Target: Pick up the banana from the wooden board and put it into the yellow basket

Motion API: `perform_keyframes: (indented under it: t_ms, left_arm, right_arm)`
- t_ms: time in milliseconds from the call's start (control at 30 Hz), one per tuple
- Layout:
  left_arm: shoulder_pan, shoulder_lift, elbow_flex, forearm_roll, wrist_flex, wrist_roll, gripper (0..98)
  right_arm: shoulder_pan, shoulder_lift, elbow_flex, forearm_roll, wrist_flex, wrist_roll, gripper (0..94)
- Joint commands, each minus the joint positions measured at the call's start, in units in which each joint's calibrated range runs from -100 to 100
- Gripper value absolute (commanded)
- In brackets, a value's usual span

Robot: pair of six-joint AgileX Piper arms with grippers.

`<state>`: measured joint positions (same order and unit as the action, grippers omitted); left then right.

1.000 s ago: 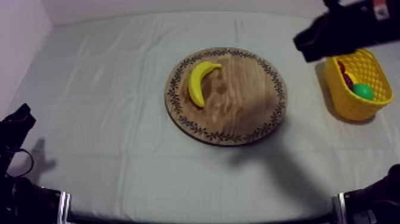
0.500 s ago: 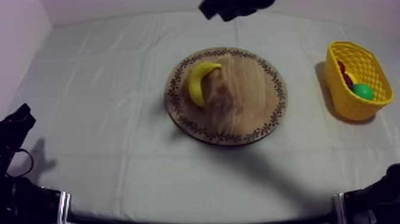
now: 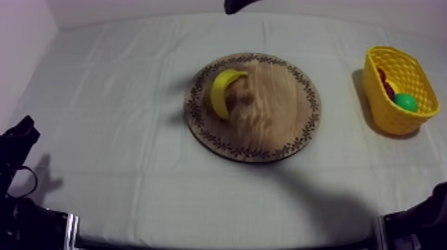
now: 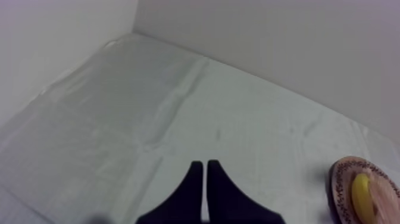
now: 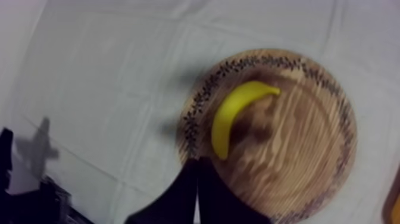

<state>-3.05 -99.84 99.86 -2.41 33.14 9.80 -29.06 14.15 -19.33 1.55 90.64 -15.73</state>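
A yellow banana (image 3: pixel 223 92) lies curved on the left part of the round wooden board (image 3: pixel 283 116) at mid-table. The yellow basket (image 3: pixel 384 112) stands at the right with a green fruit (image 3: pixel 405 101) and a small red fruit (image 3: pixel 386 86) in it. My right arm (image 3: pixel 238 5) reaches in at the far edge, behind the board. My right gripper (image 5: pixel 196 164) hangs high over the board's (image 5: pixel 297 143) far rim, fingers together as a wedge, just short of the banana (image 5: pixel 234 116). Low at the left, my left gripper (image 4: pixel 205 170) rests shut, with the board (image 4: pixel 342 184) and banana (image 4: pixel 361 195) far off beside it.
Grey-white cloth (image 3: pixel 120 100) covers the table, and its left half is bare. A wall runs along the back. My left arm (image 3: pixel 16 143) sits at the near left corner, and the right arm's base (image 3: pixel 419 223) is at the near right.
My right arm has swung left from over the basket, along the back, to a spot above the board's far left. Banana, board, basket and left arm have stayed put.
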Motion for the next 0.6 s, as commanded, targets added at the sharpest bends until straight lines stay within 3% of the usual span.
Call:
perform_keyframes:
  t_ms: [0, 300, 367, 567]
  left_arm:
    - [-0.02, 0.02, 0.03, -0.01, 0.00, -0.01, 0.1]
    - [-0.02, 0.02, 0.03, -0.01, 0.00, -0.01, 0.1]
    - [-0.02, 0.02, 0.03, -0.01, 0.00, -0.01, 0.1]
    - [-0.02, 0.02, 0.03, -0.01, 0.00, -0.01, 0.1]
  right_arm:
    - [0.69, 0.16, 0.24, -1.31, 1.76, -4.41, 0.5]
    - [4.17, 0.24, 1.12, -7.85, 3.84, -9.15, 4.2]
    - [4.63, 0.22, 0.99, -9.02, 3.86, -9.78, 10.5]
    - [4.71, 0.14, 0.46, -10.82, 3.86, -11.13, 43.1]
